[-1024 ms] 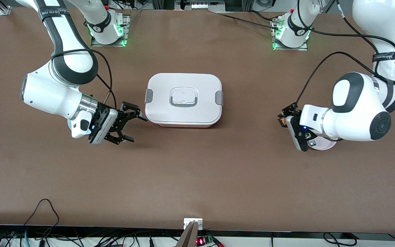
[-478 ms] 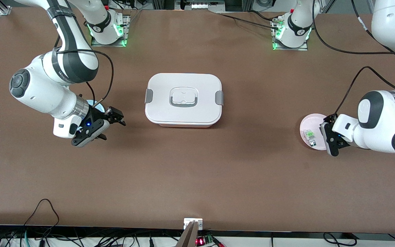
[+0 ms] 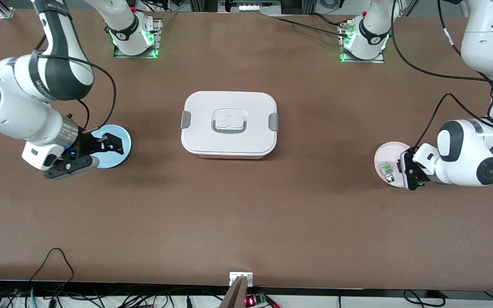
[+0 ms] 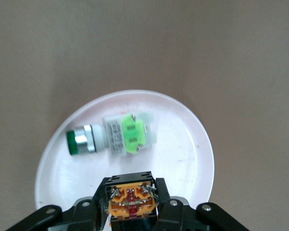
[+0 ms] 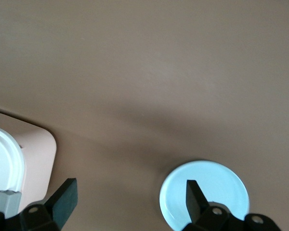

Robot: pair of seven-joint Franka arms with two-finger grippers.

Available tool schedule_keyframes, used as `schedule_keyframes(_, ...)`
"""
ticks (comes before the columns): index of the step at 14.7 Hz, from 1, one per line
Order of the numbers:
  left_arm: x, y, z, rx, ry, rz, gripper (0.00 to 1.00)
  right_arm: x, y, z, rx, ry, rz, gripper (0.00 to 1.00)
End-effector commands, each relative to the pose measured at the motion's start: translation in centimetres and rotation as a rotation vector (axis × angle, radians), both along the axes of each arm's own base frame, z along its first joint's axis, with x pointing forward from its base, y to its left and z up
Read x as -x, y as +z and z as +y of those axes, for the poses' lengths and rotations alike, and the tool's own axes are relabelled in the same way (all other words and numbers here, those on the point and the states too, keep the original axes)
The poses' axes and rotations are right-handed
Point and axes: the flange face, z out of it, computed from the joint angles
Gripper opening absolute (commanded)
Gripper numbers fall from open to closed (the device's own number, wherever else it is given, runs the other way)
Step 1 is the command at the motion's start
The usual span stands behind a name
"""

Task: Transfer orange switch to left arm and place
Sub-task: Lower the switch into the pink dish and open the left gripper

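Gripping orange switch (image 4: 131, 201) over pink plate (image 4: 183, 163) (w/ green switch (image 4: 116, 135)), left fingers (image 4: 169, 211); right fingers (image 5: 196, 196) wide over blue plate (image 5: 216, 183).

Probably a robotics lab: bolted arm bases (image 3: 134, 36), loose cables (image 3: 49, 273), bare brown table (image 3: 246, 214)

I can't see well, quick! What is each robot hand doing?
Left gripper: shut on the orange switch, over the pink plate.
Right gripper: open, empty.

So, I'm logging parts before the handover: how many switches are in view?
2. The orange switch is shut in the left gripper over the pink plate. The green switch lies on that plate.
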Motion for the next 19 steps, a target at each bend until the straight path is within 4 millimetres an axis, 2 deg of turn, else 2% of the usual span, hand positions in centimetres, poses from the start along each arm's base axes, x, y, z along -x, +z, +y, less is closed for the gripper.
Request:
schedule_keyframes(1, 0.4, -1.4, 1.6, 0.003, -0.039, -0.009, 0.01, 0.3, 4.3, 0.0, 0.053, -0.118, 0.050, 1.00)
schedule_keyframes(3, 0.1, -1.6, 1.5, -0.004, -0.060, -0.035, 0.01, 0.6, 7.1, -0.3, 0.092, -0.182, 0.077, 1.00)
schedule_keyframes(4, 0.0, -2.4, 1.7, -0.003, -0.057, -0.046, 0.02, 0.9, 8.2, -0.3, 0.130, -0.175, 0.087, 1.00)
schedule_keyframes(5, -0.1, -2.4, 1.7, -0.006, -0.058, -0.058, 0.08, 1.1, 9.3, -0.4, 0.151, -0.170, 0.095, 1.00)
schedule_keyframes(6, -0.2, -2.3, 1.7, -0.005, -0.058, -0.059, 0.36, 1.3, 10.3, -0.6, 0.157, -0.176, 0.106, 1.00)
schedule_keyframes(7, -0.1, -2.4, 1.7, -0.004, -0.058, -0.054, 0.73, 1.5, 11.3, -0.9, 0.162, -0.181, 0.108, 1.00)
schedule_keyframes(8, 0.0, -2.4, 1.7, -0.003, -0.061, -0.051, 1.00, 1.5, 11.8, -1.5, 0.169, -0.195, 0.108, 1.00)
schedule_keyframes(9, 0.0, -2.5, 1.7, -0.002, -0.062, -0.045, 1.00, 1.4, 11.9, -2.6, 0.169, -0.214, 0.103, 1.00)
schedule_keyframes(11, -0.2, -1.4, 2.1, -0.003, -0.052, -0.039, 1.00, 1.3, 11.7, -3.2, 0.172, -0.229, 0.106, 1.00)
schedule_keyframes(13, -0.4, 0.7, 2.0, -0.012, -0.041, -0.047, 1.00, 1.2, 11.3, -3.5, 0.176, -0.233, 0.110, 1.00)
schedule_keyframes(14, -0.4, 2.6, 1.9, -0.008, -0.031, -0.038, 1.00, 1.1, 11.3, -4.9, 0.180, -0.252, 0.116, 1.00)
schedule_keyframes(17, -2.0, 10.0, 1.6, -0.051, 0.092, 0.025, 1.00, 1.3, 10.3, -12.2, 0.166, -0.321, 0.149, 1.00)
schedule_keyframes(18, -2.3, 12.2, 1.7, -0.074, 0.141, 0.050, 1.00, 1.5, 9.9, -13.7, 0.157, -0.301, 0.157, 1.00)
schedule_keyframes(19, -2.6, 14.4, 1.7, -0.087, 0.179, 0.066, 1.00, 1.7, 9.8, -14.1, 0.155, -0.275, 0.160, 1.00)
